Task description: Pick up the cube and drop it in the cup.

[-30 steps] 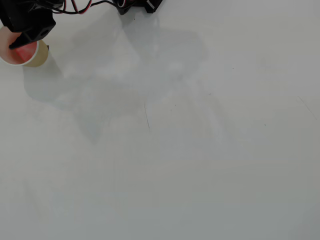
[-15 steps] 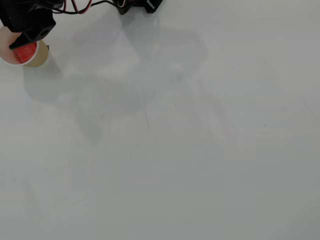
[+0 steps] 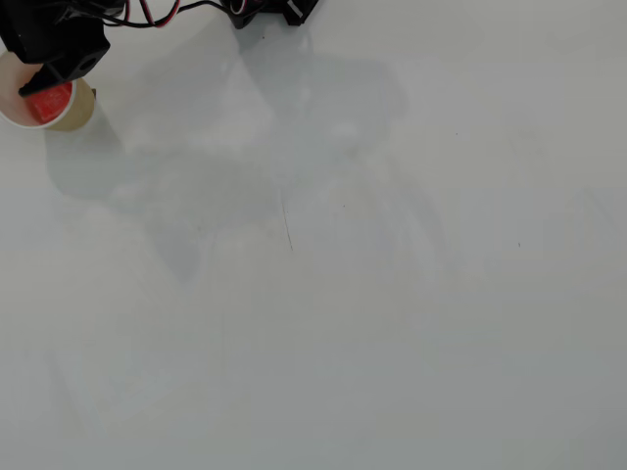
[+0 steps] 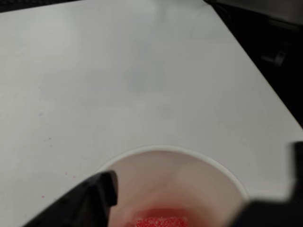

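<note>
Hidden/cut off: in the overhead view the arm [image 3: 59,34] covers the upper part of the cup [image 3: 15,116], and the cup is clipped by the left frame edge. Gripper [image 3: 34,83] sits right over the cup mouth; only its black tip shows there, fingers not separable. In the wrist view the cup [image 4: 165,151] is cut by the bottom edge, so only the far rim and part of the inside show. One dark finger [image 4: 85,201] is at the lower left over the rim, another dark blurred part at the lower right edge [image 4: 279,208]. Both are out of focus.

Count: one cube, one cup, one arm. Red and black wires [image 3: 162,15] run along the top edge next to the arm.

Contents: cube [image 4: 161,221] is inside the cup, low down, seen as a red speckled patch at the bottom edge of the wrist view. Overhead shows it as red [image 3: 49,101] within the rim, partly under the gripper tip.

Gripper state: jaws spread wide, one finger each side of the cup mouth, nothing between them. Cube is not touching either finger.

Table [image 3: 392,294] around the cup is plain white, with grey arm shadows to the right of the cup.
</note>
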Available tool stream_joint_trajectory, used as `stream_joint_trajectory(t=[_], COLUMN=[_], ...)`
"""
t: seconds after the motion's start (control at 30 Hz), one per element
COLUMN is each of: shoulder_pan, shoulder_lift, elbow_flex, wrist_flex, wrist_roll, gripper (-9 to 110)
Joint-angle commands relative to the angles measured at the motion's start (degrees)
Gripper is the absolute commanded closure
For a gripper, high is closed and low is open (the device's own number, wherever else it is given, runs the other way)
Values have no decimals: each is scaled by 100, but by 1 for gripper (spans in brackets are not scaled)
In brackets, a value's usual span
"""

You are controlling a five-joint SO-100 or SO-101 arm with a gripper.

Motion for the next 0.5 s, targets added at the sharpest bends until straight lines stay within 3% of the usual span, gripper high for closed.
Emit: stream_joint_trajectory(t=[0.0,0.33,0.47], shoulder_pan=[62,79,35], shoulder_lift=[193,193,193], elbow_flex=[-536,-519,-466], wrist_flex=[-35,0,0], wrist_roll=[-53,-53,-62], gripper=[86,102,102])
